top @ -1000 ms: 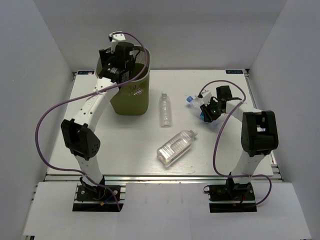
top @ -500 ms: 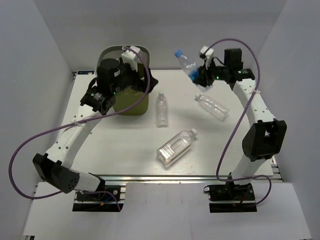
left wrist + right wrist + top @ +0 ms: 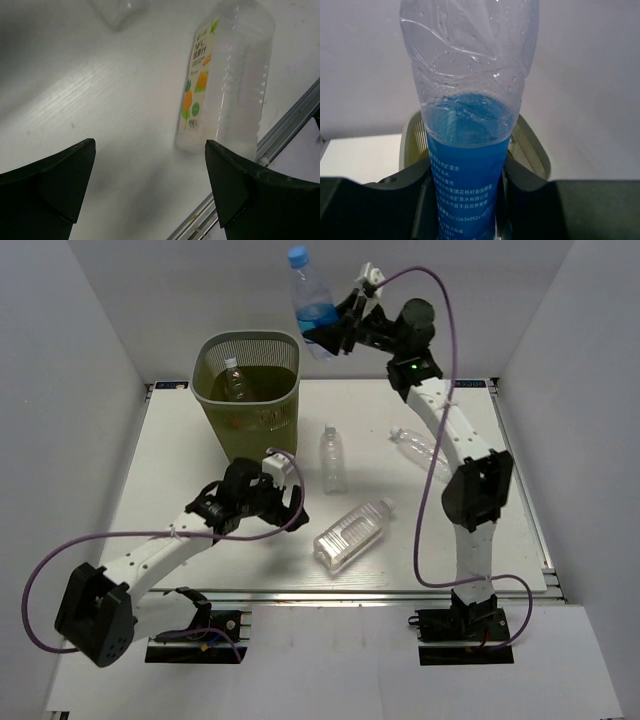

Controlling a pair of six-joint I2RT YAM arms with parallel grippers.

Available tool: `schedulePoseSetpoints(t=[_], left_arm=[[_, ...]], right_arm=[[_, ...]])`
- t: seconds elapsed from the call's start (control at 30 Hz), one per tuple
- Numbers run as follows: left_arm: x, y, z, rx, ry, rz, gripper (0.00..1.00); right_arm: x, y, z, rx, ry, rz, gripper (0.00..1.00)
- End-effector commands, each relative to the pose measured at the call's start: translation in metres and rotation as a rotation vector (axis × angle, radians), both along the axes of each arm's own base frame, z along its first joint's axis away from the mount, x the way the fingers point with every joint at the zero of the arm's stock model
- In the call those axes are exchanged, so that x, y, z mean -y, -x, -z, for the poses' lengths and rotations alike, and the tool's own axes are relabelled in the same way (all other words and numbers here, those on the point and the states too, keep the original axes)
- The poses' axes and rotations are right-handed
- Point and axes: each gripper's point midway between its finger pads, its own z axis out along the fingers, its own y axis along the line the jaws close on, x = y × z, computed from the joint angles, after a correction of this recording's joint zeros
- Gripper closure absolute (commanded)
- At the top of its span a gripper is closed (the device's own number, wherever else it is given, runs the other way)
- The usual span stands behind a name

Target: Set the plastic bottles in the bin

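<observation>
Both arms have swung since half a second ago: the right arm has climbed higher and carried its bottle leftward toward the bin, while the left arm has pulled away from the bin and dropped low over the near part of the table [image 3: 180, 455].

The right gripper [image 3: 467, 200] is clamped on the blue-labelled bottle [image 3: 313, 302], its fingers [image 3: 405, 197] pressing either side of the label. That bottle is held up in the air, blue cap uppermost and tilted a little to the left, just to the right of the bin's rim in the overhead view. From the wrist camera the olive-green mesh bin [image 3: 250, 425] shows behind and below it.

One clear bottle [image 3: 236, 380] already sits inside the bin, neck up.

The left gripper [image 3: 150, 150] hangs close over the table with its jaws spread wide and nothing between them. Just ahead of it lies the large square-sided bottle [image 3: 235, 85], on its side with a fruit-printed label facing the gripper, near the front edge.

A small clear bottle [image 3: 331, 458] lies on the table between the bin and the right arm, and another clear bottle [image 3: 415, 447] lies partly hidden behind that arm.
</observation>
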Motion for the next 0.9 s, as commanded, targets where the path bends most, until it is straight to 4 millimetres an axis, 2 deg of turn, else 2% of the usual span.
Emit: schedulePoseSetpoints(t=[0.0,0.03,0.07,0.1,0.17,0.2,0.23,0.27,0.37,0.4,0.43,0.47,0.5,0.53,0.57,0.6,0.63,0.67,0.7,0.73,0.77,0.8,0.83,0.87], left_arm=[[0.004,-0.014,-0.043,0.185,0.164,-0.093,0.00],[0.006,-0.012,-0.040,0.182,0.167,-0.098,0.00],[0.006,-0.012,-0.040,0.174,0.174,-0.104,0.00],[0.007,-0.013,-0.035,0.161,0.164,-0.104,0.00],[0.016,-0.014,-0.040,0.160,0.167,-0.085,0.00],[0.019,-0.018,-0.032,0.140,0.151,-0.085,0.00],[0.024,-0.016,-0.032,0.132,0.152,-0.067,0.00],[0.030,-0.017,-0.035,0.133,0.155,-0.054,0.00],[0.037,-0.027,-0.028,0.138,0.128,-0.063,0.00],[0.041,-0.031,-0.031,0.152,0.128,-0.069,0.00],[0.044,-0.035,-0.031,0.165,0.120,-0.082,0.00],[0.050,-0.045,-0.041,0.199,0.143,-0.092,0.00],[0.054,-0.052,-0.034,0.196,0.128,-0.118,0.00],[0.065,-0.057,-0.043,0.219,0.142,-0.115,0.00],[0.068,-0.067,-0.046,0.227,0.148,-0.140,0.00],[0.075,-0.072,-0.046,0.233,0.137,-0.150,0.00],[0.085,-0.085,-0.044,0.237,0.120,-0.170,0.00],[0.093,-0.088,-0.043,0.232,0.119,-0.173,0.00],[0.098,-0.096,-0.041,0.232,0.113,-0.180,0.00],[0.111,-0.108,-0.059,0.253,0.146,-0.209,0.00],[0.120,-0.114,-0.037,0.214,0.097,-0.222,0.00],[0.111,-0.123,-0.021,0.184,0.016,-0.296,0.00],[0.120,-0.130,-0.006,0.129,-0.032,-0.328,0.00],[0.131,-0.137,-0.006,0.132,-0.024,-0.347,0.00]], right_arm=[[-0.035,0.023,-0.050,0.103,-0.143,-0.057,0.68],[-0.042,0.026,-0.053,0.124,-0.153,-0.057,0.63],[-0.064,0.022,-0.035,0.101,-0.148,-0.059,0.59],[-0.069,0.022,-0.037,0.120,-0.153,-0.056,0.57],[-0.086,0.016,-0.026,0.086,-0.153,-0.046,0.42],[-0.103,0.015,-0.007,0.079,-0.135,-0.055,0.34],[-0.108,0.015,-0.003,0.076,-0.132,-0.052,0.24],[-0.110,0.014,0.000,0.072,-0.133,-0.045,0.10],[-0.110,0.011,-0.001,0.077,-0.153,-0.015,0.10],[-0.102,0.012,-0.011,0.084,-0.165,-0.002,0.10],[-0.091,0.006,-0.023,0.102,-0.184,0.052,0.10],[-0.077,0.005,-0.039,0.123,-0.199,0.087,0.10],[-0.070,-0.009,-0.029,0.081,-0.183,0.149,0.10],[-0.056,-0.008,-0.044,0.094,-0.197,0.190,0.10],[-0.027,-0.023,-0.058,0.119,-0.192,0.299,0.10],[-0.015,-0.040,-0.040,0.060,-0.156,0.378,0.10],[0.005,-0.035,-0.054,0.066,-0.140,0.426,0.10],[0.043,-0.061,-0.053,0.037,-0.138,0.564,0.10],[0.055,-0.070,-0.036,-0.003,-0.098,0.608,0.10],[0.082,-0.075,-0.023,-0.062,-0.037,0.666,0.14],[0.110,-0.080,-0.014,-0.086,-0.011,0.744,0.18],[0.121,-0.082,0.008,-0.125,0.034,0.768,0.24],[0.158,-0.075,0.007,-0.167,0.063,0.829,0.46],[0.171,-0.075,0.031,-0.230,0.109,0.857,0.57]])
